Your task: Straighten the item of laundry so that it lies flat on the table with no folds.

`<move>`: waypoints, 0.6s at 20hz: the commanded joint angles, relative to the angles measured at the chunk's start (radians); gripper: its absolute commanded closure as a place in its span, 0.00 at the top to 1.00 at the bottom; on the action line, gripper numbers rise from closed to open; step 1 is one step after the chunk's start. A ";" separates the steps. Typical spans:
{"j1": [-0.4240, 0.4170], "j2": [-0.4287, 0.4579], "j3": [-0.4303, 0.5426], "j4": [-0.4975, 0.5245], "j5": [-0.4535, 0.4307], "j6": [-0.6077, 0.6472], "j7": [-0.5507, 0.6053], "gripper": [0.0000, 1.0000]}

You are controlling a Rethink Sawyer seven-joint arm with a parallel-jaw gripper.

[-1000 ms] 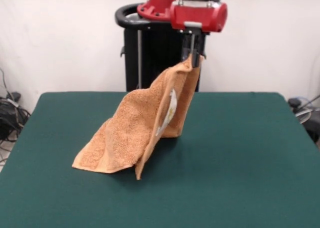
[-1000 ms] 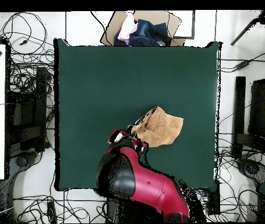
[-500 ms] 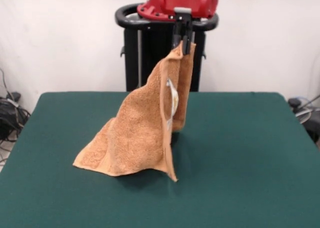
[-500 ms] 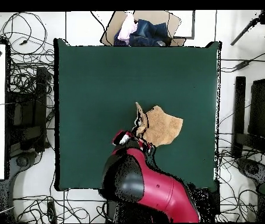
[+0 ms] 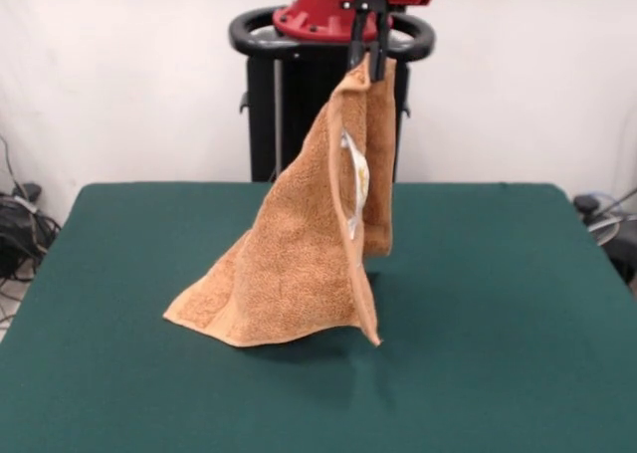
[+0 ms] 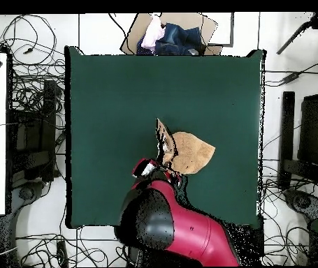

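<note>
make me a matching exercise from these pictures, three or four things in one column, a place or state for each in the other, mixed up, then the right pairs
Things:
1. orange-tan terry-cloth towel
2. red and black arm's gripper
3. dark green felt table
4. small white tag with yellow print

States:
a. shut on a top corner
b. hangs peaked, lower edge on the table
c. on the hanging fold
d. under the cloth's lower edge

Pairs: 1-b, 2-a, 3-d, 4-c

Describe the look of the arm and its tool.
The arm has a glossy red shell with a large black panel along its upper side. Its wrist block is red with a small silver plate. The tool is a pair of thin, dark, straight fingers. No cables or markings are visible.
</note>
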 commanded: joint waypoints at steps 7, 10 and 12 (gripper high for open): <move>0.018 0.199 0.053 -0.075 -0.048 -0.115 0.115 0.00; 0.034 0.273 0.058 -0.103 -0.038 -0.187 0.137 0.00; 0.042 0.316 0.064 -0.118 -0.033 -0.232 0.149 0.00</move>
